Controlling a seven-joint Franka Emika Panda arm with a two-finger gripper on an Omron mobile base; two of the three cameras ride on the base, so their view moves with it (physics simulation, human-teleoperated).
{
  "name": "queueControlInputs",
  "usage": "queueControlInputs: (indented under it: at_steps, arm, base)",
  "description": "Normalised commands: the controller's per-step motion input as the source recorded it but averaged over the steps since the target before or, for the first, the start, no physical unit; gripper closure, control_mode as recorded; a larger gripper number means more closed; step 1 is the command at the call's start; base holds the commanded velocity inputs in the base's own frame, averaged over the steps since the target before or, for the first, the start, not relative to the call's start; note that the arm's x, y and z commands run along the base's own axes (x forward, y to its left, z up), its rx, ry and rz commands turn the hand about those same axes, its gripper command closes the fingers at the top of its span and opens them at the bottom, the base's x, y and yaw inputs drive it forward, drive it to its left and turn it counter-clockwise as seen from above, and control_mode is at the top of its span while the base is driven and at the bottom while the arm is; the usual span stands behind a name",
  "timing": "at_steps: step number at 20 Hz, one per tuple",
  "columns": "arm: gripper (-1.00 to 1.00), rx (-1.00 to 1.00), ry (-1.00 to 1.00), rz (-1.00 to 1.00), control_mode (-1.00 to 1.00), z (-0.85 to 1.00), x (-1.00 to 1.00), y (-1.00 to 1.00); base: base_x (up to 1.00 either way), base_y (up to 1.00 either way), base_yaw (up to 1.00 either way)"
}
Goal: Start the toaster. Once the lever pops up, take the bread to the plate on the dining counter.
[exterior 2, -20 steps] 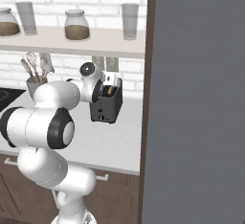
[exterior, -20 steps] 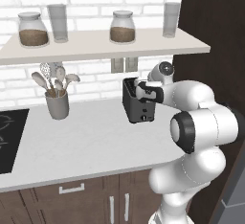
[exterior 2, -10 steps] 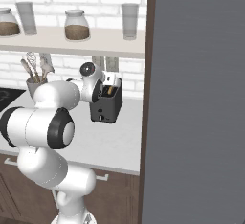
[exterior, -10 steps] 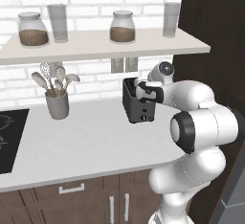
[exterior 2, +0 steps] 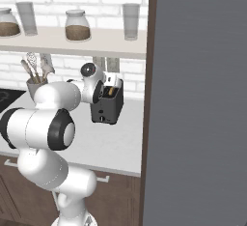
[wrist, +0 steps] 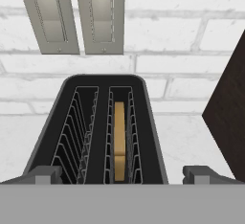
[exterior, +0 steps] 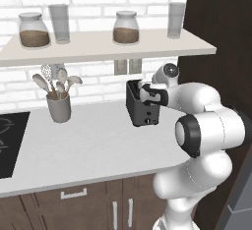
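Toaster (exterior: 142,110) sits on the desk (exterior: 83,148) against the wall, bread (wrist: 119,139) in its right slot, utensil holder (exterior: 58,107) off left, shelf (exterior: 103,45) above.

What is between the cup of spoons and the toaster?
Nothing. In the left base view the white counter is bare between the utensil cup and the toaster.

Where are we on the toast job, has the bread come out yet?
Not yet. Done: the arm is positioned over the boxy dark grey toaster, looking down into its slots. In hand: nothing; the gripper has its jaws open, one fingertip on each side of the toaster, and the tan bread slice sits low in the right slot. Whether the lever is down cannot be told. Left: lift the bread out and carry it to the plate.
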Motion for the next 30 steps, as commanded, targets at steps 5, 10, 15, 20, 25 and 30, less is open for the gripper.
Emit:
queueControlInputs:
  at_steps: [5, 10, 15, 20, 25, 30]
  arm:
    - [-1.00, 0.00, 0.00, 0.00, -1.00, 0.00, 0.00, 0.00]
    - [-1.00, 0.00, 0.00, 0.00, -1.00, 0.00, 0.00, 0.00]
    - [-1.00, 0.00, 0.00, 0.00, -1.00, 0.00, 0.00, 0.00]
    - [-1.00, 0.00, 0.00, 0.00, -1.00, 0.00, 0.00, 0.00]
    - [-1.00, 0.00, 0.00, 0.00, -1.00, 0.00, 0.00, 0.00]
    - [-1.00, 0.00, 0.00, 0.00, -1.00, 0.00, 0.00, 0.00]
  base:
    - [0.00, 0.00, 0.00]
    - [0.00, 0.00, 0.00]
    - [0.00, 0.00, 0.00]
    - [0.00, 0.00, 0.00]
    - [0.00, 0.00, 0.00]
    - [0.00, 0.00, 0.00]
